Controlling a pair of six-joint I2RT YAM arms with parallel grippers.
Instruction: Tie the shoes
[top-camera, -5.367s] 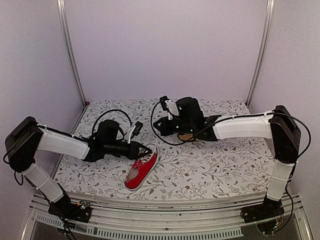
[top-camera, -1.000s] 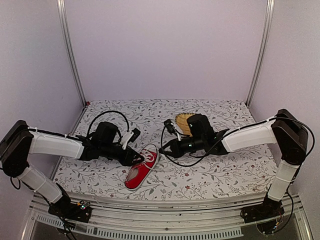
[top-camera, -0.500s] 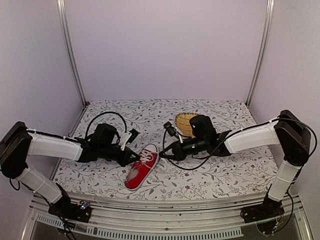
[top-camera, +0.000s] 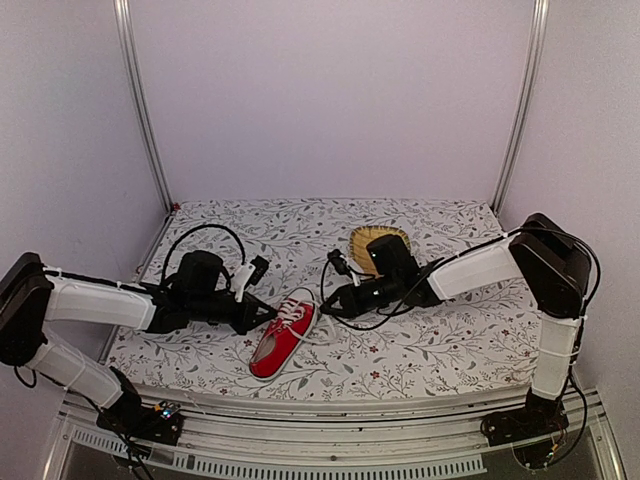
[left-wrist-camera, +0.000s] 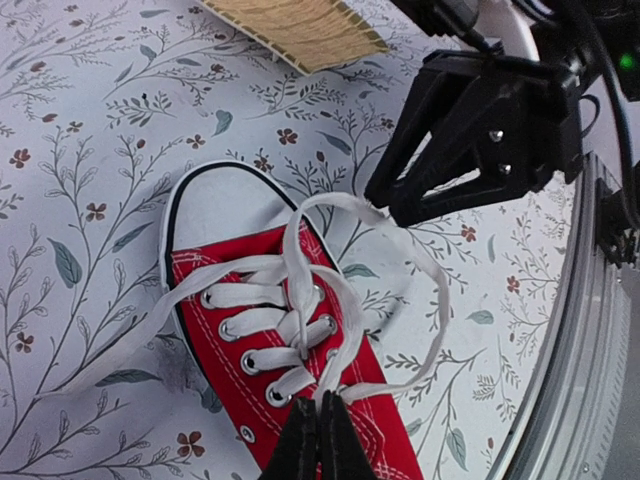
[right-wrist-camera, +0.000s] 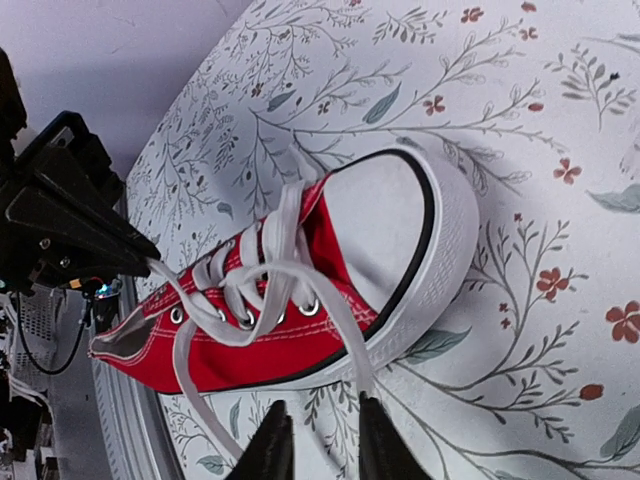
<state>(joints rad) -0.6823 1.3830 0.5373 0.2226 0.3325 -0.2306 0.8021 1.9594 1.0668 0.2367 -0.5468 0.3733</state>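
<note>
- Worktop (top-camera: 430, 350): white cloth with a printed leaf-and-flower pattern, pale walls on 3 sides.
- Left arm (top-camera: 100, 300): stretched low across the worktop from the left side, wrist pointing at the shoe.
- Right arm (top-camera: 475, 268): reaches in low from the right side, wrist aimed at the toe end of the shoe.
- Sneaker (top-camera: 282, 338): 1 red low-top, sole down on the worktop near the front centre, between the 2 wrists. White toe cap points away and to the right, heel toward the near edge.
- Basket (top-camera: 368, 240): yellow, woven, on the worktop behind the right wrist, well apart from the sneaker.
- Left tool (left-wrist-camera: 320, 440): fingers clenched together over the tongue, pinching the white lace where 2 strands meet just above the lowest eyelets.
- Right tool (right-wrist-camera: 320, 440): released, a clear gap between the 2 fingers. It sits low beside the toe cap. 1 lace strand runs down toward the gap, close by the right-hand finger; whether they touch, cannot tell.
- Laces (left-wrist-camera: 300, 250): white, threaded through the eyelets, no knot. 1 long loop swings out past the toe toward the right tool. 1 loose end trails flat on the worktop on the other side of the shoe.
</note>
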